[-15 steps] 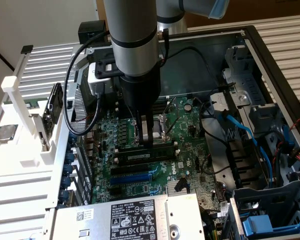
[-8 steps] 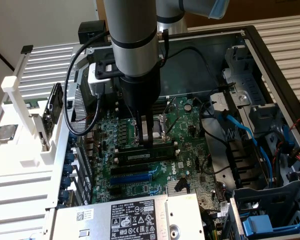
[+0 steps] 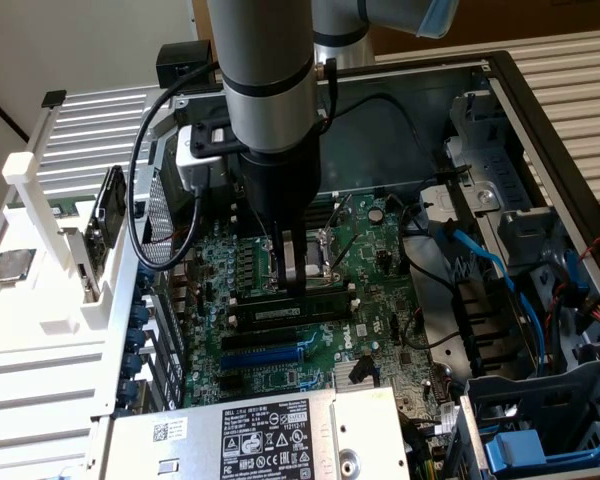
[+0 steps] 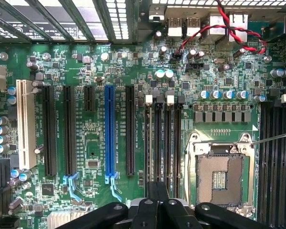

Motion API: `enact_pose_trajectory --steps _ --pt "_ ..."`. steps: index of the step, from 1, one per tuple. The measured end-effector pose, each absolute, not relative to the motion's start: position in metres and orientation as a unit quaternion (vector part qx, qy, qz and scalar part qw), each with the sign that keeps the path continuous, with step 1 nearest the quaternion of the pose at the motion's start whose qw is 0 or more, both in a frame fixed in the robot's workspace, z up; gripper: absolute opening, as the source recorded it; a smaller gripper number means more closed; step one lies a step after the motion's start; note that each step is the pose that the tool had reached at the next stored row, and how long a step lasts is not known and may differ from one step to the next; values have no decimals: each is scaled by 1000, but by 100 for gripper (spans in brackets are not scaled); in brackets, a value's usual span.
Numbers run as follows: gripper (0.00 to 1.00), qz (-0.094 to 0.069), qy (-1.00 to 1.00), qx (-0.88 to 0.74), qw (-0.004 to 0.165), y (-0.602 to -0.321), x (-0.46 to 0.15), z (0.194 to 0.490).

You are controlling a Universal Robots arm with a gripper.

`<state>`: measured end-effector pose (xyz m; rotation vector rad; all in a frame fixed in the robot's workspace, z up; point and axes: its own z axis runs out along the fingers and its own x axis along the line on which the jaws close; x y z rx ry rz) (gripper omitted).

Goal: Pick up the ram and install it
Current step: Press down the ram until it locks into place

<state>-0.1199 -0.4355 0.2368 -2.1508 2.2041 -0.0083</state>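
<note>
Fingers [image 3: 292, 258] pressed together, no gap showing between the pads. Pointing straight down, tips at the top edge of the ram [image 3: 268, 311]. Cannot tell whether pinching that edge or only bearing on it.

Gripper [image 3: 295, 288] dark, hanging from the grey arm [image 3: 265, 60], which comes down from the far side over the middle of the motherboard [image 3: 380, 300]. Black cable [image 3: 140, 170] looping off the wrist toward the exterior view's left.

Ram standing on edge in a memory slot on the near side of the CPU socket [image 4: 219, 179], running left to right, pale label on its near face. Seems level in the slot; whether clipped fully home cannot tell. Socket open, bare contact field visible, metal frame around it.

Nearer than the ram: long black expansion slots and one blue slot [image 3: 265, 352], parallel to it. Beyond those, at the near edge, silver power supply [image 3: 310, 420] with a black and white label.

On the wrist view: white slot [image 4: 23, 124] well apart from the memory slots [image 4: 168, 143], red and black twisted wires [image 4: 219, 33] by the rear ports.

Exterior view's right: blue cable [image 3: 490, 265] and drive bays inside the case. Exterior view's left, outside the case: white rack [image 3: 40, 200] with a square silver chip [image 3: 10, 265] lying flat.
</note>
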Motion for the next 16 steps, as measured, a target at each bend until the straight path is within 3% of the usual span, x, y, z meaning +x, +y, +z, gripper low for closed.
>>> enact_pose_trajectory --steps 16 --pt "10 -3 715 -698 31 -435 -121 234"
